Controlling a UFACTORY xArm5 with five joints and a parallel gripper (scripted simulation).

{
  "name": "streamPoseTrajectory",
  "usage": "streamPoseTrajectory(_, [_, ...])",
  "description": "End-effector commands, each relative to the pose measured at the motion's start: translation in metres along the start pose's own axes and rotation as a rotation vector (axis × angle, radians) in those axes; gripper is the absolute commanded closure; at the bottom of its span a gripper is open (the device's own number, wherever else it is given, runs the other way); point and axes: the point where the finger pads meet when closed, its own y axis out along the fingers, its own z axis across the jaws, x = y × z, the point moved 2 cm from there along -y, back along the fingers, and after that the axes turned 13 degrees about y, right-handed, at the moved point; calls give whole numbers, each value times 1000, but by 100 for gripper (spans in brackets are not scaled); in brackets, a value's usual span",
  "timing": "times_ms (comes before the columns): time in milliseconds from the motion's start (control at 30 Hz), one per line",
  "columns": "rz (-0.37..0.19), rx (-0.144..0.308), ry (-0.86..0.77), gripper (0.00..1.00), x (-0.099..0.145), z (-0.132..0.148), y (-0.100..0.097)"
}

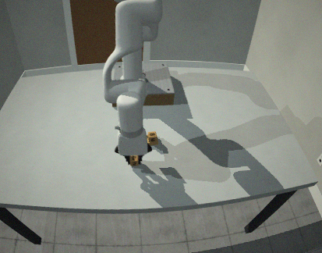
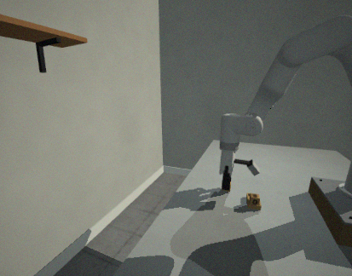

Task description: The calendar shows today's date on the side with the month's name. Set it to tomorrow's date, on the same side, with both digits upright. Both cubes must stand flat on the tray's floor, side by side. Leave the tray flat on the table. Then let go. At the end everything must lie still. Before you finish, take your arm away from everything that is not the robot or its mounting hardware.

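Observation:
My gripper (image 1: 134, 159) points straight down, low over the table near its front middle. It is shut on a small yellow calendar cube (image 1: 135, 160), which sits just at the table top. In the exterior view the dark fingers (image 2: 226, 182) hide most of that cube. A second yellow cube (image 1: 152, 138) with a dark digit on its face lies on the table just to the right of the wrist, apart from the fingers; it also shows in the exterior view (image 2: 253, 201). A small dark and grey slab (image 2: 246, 164) shows behind the wrist; I cannot tell whether it is the tray.
The arm's brown base block (image 1: 156, 87) stands at the back middle of the table, also seen in the exterior view (image 2: 334, 213). The table's front edge (image 1: 156, 208) runs close below the gripper. A wall stands to the right in the top view; the exterior view shows a shelf (image 2: 34, 31) high up on the left.

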Motion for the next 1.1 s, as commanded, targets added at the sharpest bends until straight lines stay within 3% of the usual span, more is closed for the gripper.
streamPoseTrajectory(0, [-3, 1, 0, 71, 1, 0, -1])
streamPoseTrajectory(1067, [-4, 1, -1, 71, 1, 1, 2])
